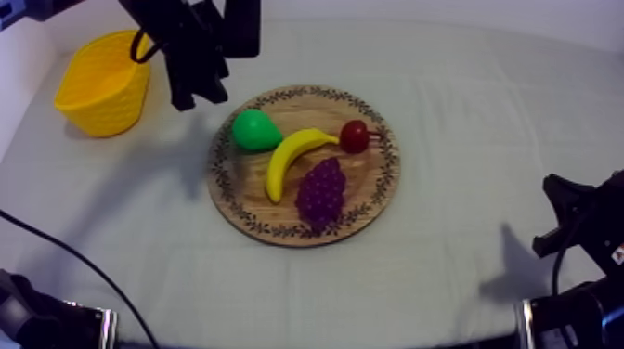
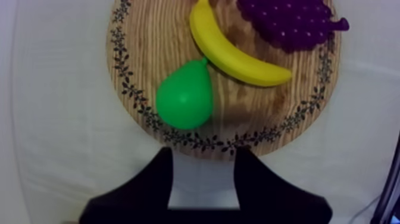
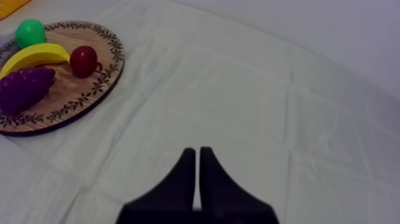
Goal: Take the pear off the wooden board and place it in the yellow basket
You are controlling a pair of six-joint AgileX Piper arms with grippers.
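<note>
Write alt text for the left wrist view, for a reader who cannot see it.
The open left gripper hangs just short of the wooden board, where a green pear touches a banana beside purple grapes.

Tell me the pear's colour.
The pear is green, clearest in the left wrist view.

left gripper (image 2: 203, 155) spread, right gripper (image 3: 197, 152) seemingly closed

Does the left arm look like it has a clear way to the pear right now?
Probably yes: the left gripper is open just off the rim of the wooden board, and the pear lies nearest it, uncovered. The banana only meets its narrow end.
</note>
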